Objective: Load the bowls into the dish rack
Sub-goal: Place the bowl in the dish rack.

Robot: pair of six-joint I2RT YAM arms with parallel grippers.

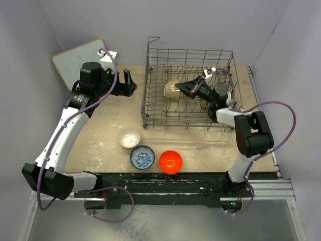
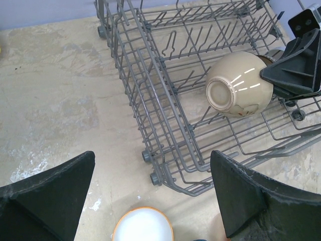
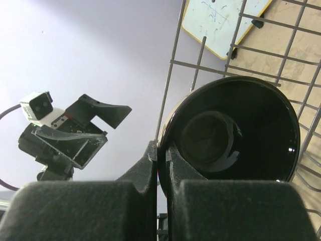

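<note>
The grey wire dish rack stands at the back middle of the table. Inside it my right gripper is shut on the rim of a bowl held on its side among the tines. That bowl is tan outside and glossy black inside, with one finger against each face of the rim. Three bowls sit on the table in front of the rack: a white one, a blue-and-white patterned one and an orange-red one. My left gripper hangs open, holding nothing, left of the rack and behind the white bowl.
A white board leans at the back left corner. The rack's loop handle rises at its far left corner. Bare tabletop lies left of the rack. Walls close in on both sides.
</note>
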